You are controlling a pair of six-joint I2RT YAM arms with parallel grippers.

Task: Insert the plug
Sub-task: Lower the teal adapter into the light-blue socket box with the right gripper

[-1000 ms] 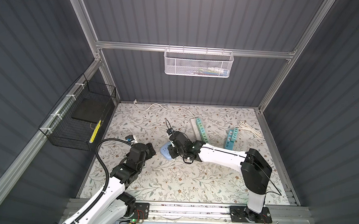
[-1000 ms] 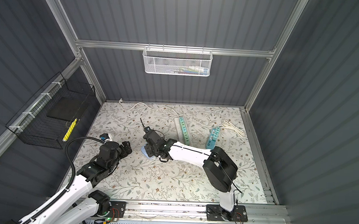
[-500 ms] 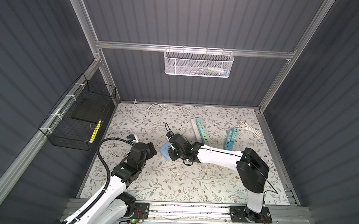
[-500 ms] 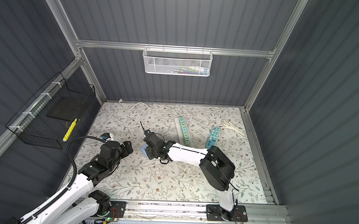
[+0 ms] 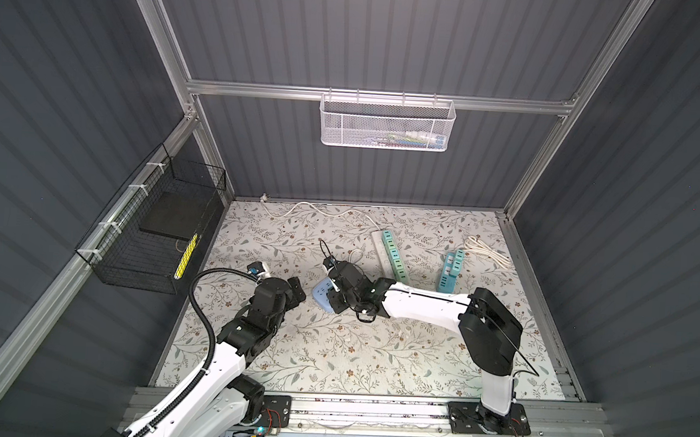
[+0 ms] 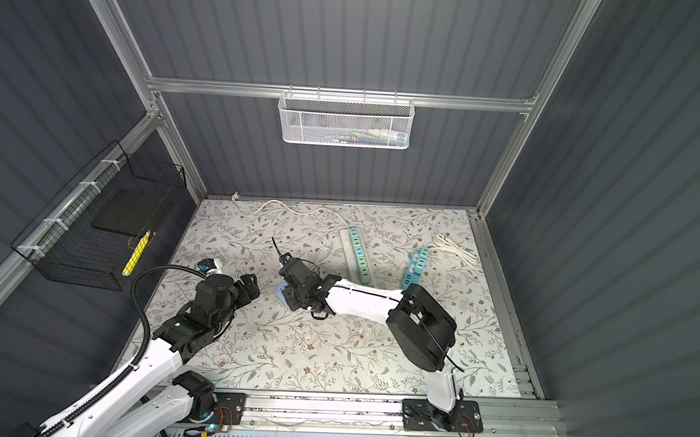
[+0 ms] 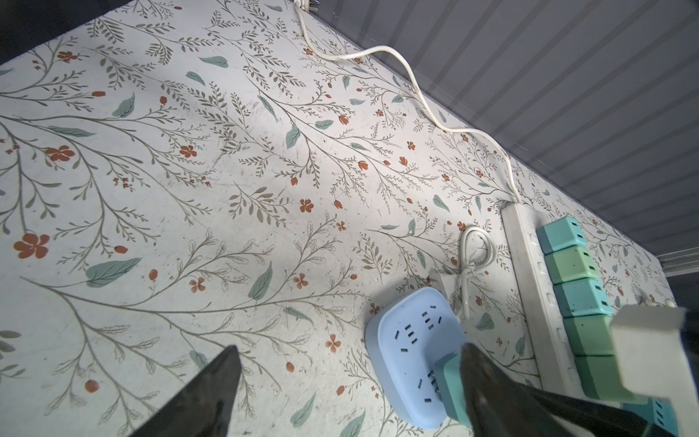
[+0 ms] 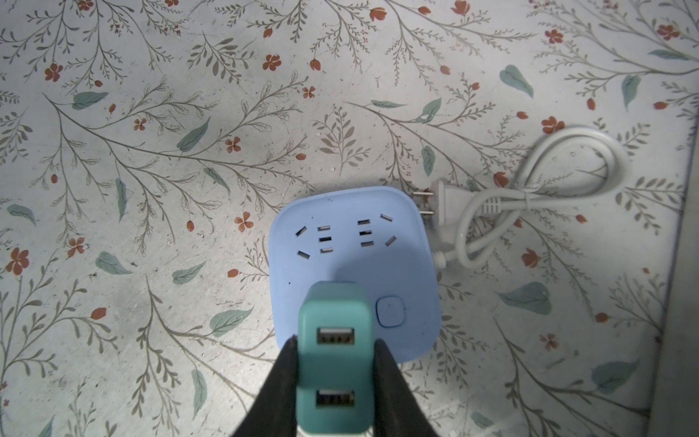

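at rounded blue socket [image 8: 340, 204], boxy teal plug [image 8: 334, 365]

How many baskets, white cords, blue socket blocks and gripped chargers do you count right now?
Baskets: 2 (white basket, black basket)
White cords: 3 (back cord, looped cord, coiled cord)
Blue socket block: 1
Teal charger in the right gripper: 1
Total: 7

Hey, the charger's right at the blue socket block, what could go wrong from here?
The blue socket block lies loose; the left gripper, jaws open, isn't steadying it, so pushing may slide it. The teal charger hides its target slots in the right wrist view, so prongs could miss.
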